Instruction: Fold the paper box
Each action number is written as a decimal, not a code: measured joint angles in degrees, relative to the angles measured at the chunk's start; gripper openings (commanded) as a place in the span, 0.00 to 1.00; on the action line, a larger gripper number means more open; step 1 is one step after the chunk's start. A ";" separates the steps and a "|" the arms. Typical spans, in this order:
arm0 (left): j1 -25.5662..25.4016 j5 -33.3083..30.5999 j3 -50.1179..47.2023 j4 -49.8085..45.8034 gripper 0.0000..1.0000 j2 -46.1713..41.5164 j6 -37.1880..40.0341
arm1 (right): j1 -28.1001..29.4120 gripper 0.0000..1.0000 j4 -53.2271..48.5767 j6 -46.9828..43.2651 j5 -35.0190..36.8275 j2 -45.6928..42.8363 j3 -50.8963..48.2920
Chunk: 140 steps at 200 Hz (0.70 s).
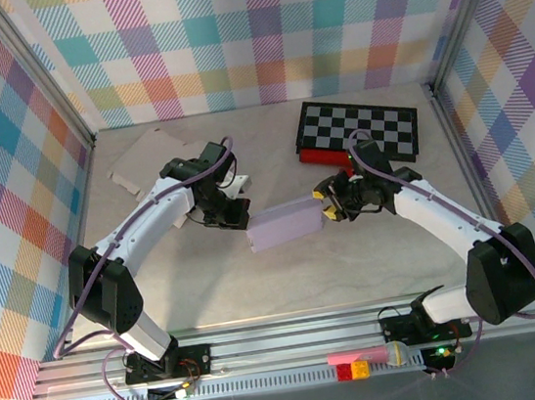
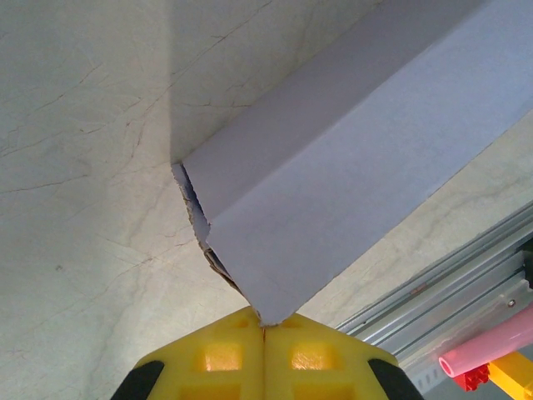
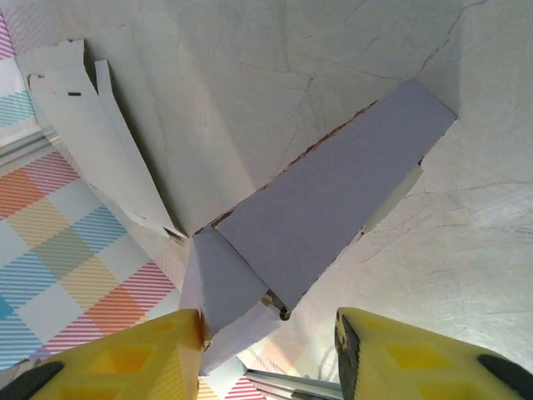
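The paper box is a lavender, partly folded carton held off the table between the two arms. My left gripper is at its left end. In the left wrist view the yellow fingers are pressed together on a bottom corner of the box. My right gripper is at the box's right end. Its jaws stand open in the right wrist view. The left finger touches a small end flap of the box; the right finger is apart from it.
A black-and-white checkerboard lies at the back right on a red piece. A flat cardboard blank lies at the back left. The metal rail runs along the near edge, with pink and red-yellow bits. Plaid walls enclose the table.
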 measured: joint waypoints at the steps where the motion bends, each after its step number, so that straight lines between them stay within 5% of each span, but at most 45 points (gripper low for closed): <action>1: 0.00 0.00 0.00 0.00 0.06 0.00 -0.02 | 0.00 0.42 0.00 0.00 -0.02 0.00 -0.02; 67: 0.17 1.75 -1.01 3.13 0.40 -4.15 -7.15 | -0.02 0.40 -0.76 -1.44 -0.37 0.00 -0.92; 140: 5.18 3.48 -10.16 12.41 0.39 -11.17 -23.21 | -0.17 0.39 -1.36 -3.13 -0.39 0.00 -1.49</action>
